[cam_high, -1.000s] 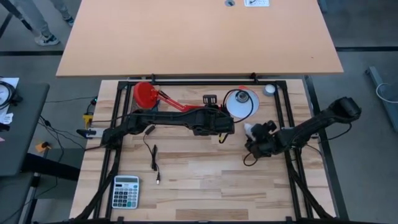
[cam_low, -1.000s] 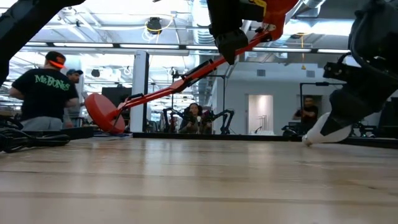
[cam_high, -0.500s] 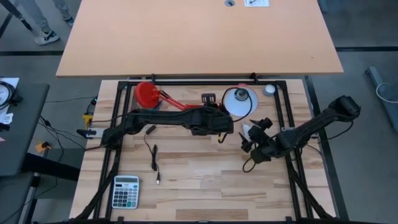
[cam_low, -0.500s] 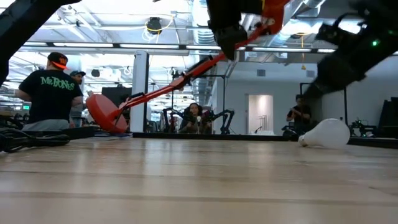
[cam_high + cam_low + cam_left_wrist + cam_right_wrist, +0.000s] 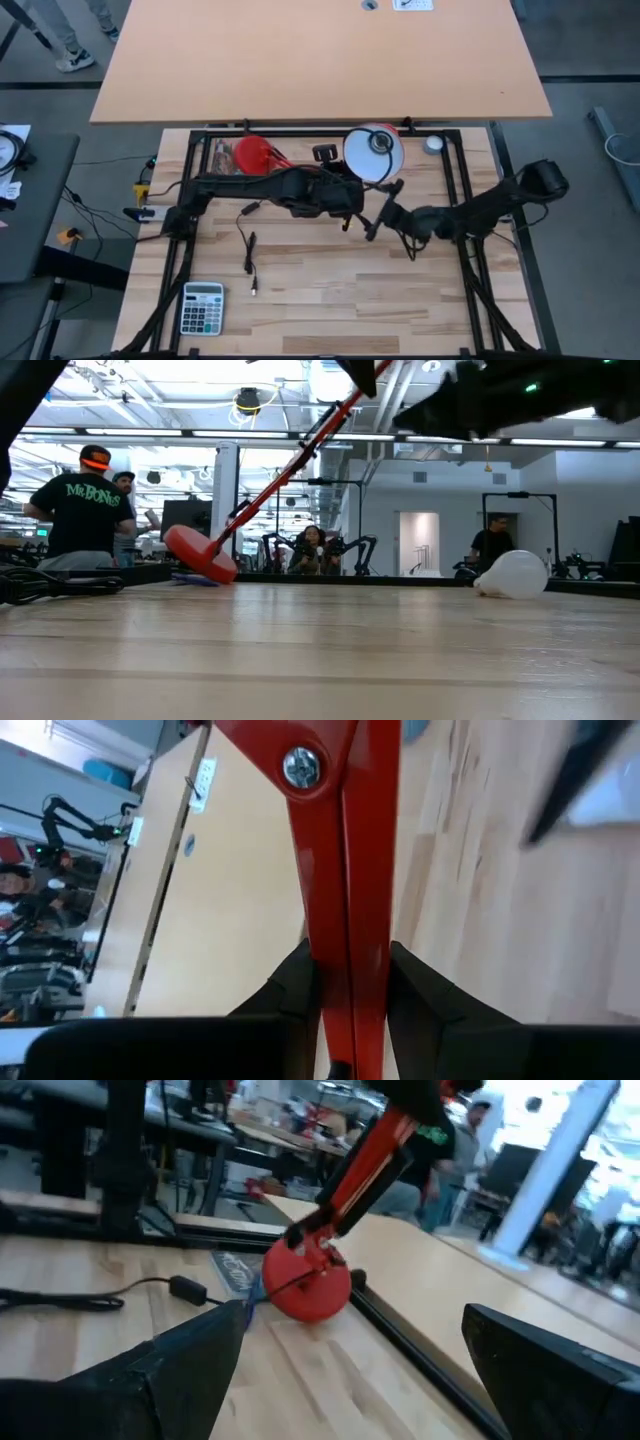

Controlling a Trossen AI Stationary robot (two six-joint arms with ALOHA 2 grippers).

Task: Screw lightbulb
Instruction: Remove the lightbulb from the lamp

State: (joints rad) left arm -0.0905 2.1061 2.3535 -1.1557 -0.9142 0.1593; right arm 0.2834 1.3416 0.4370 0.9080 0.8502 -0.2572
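Note:
The red lamp has its base [image 5: 250, 155] at the far left, and its thin red arm [image 5: 290, 460] slants up to the shade [image 5: 373, 150], white inside. My left gripper [image 5: 350, 205] is shut on that arm. The white lightbulb [image 5: 515, 573] lies on its side on the table at the right. In the high view my right arm covers it. My right gripper [image 5: 375, 222] hangs open above the table's middle, left of the bulb. It holds nothing, and in its wrist view the lamp base [image 5: 305, 1285] shows between its fingers, farther off. My left gripper pinches the lamp's red arm [image 5: 350, 955] between its two fingers [image 5: 298, 982], below a screw joint [image 5: 300, 765]. The gripper reaches in from the table's left. The arm and shade are held up off the table, while the base [image 5: 200, 555] rests tilted on the tabletop.
A small grey disc [image 5: 432, 144] lies at the far right corner. A calculator [image 5: 202, 307] sits near the front left, with a black cable [image 5: 248, 255] beyond it. Black frame rails [image 5: 466, 190] run along the table's sides. People stand in the room behind.
My right gripper has let go of the lightbulb, risen and gone toward the table's left. The bulb stays lying on the table. My left gripper has raised the lamp's arm. The arm now stands steeper, the shade is higher and farther back, and the base has slid slightly right.

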